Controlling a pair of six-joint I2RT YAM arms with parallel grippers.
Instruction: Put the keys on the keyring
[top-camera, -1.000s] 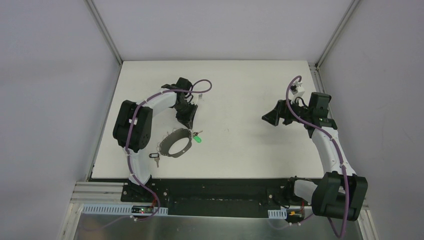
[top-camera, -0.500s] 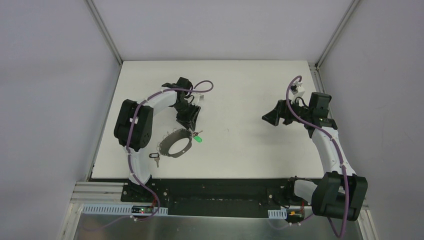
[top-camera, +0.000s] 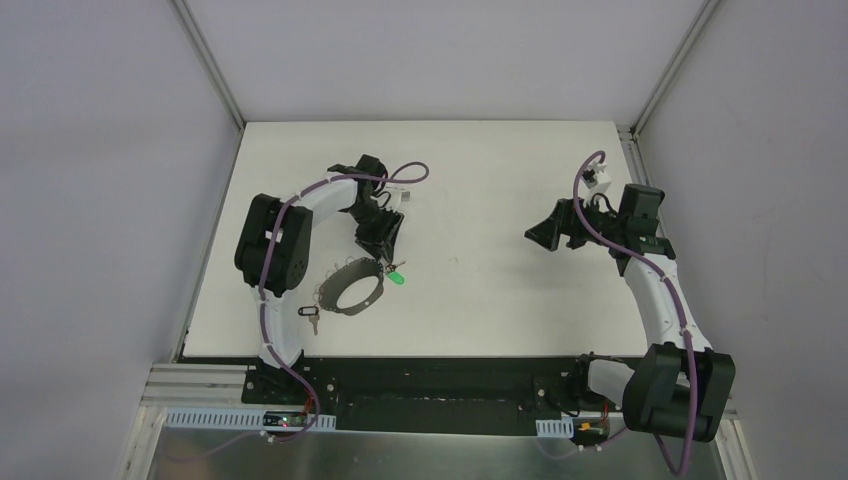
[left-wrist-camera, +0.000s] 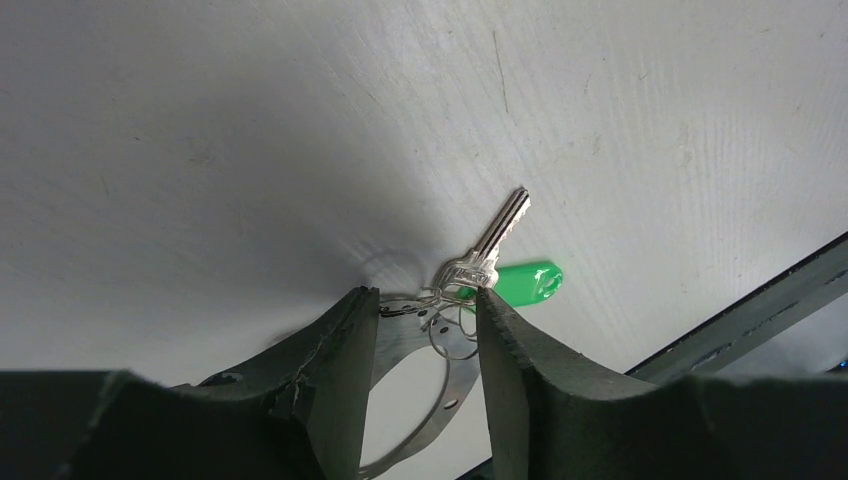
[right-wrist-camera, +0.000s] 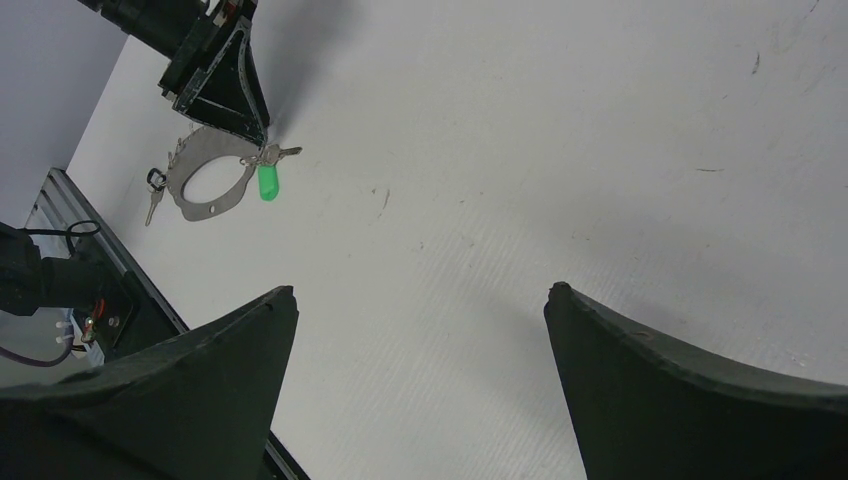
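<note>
Scuffed white tabletop (top-camera: 480, 200), pale grey walls (top-camera: 100, 200); left gripper (left-wrist-camera: 425, 292) parted over the thin grey metal hoop keyring (right-wrist-camera: 200, 211), right gripper (right-wrist-camera: 420, 288) gaping, empty.

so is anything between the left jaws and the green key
Nothing visible does. The left gripper has its jaws apart over the keyring rim, and the green key lies just past their tips, its small ring in the gap between them. The grey metal hoop lies right beside it.

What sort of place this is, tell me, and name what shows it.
Probably a robotics test cell: a white table walled by plain grey panels on aluminium rails, with a left arm and right arm bolted at its near edge.
</note>
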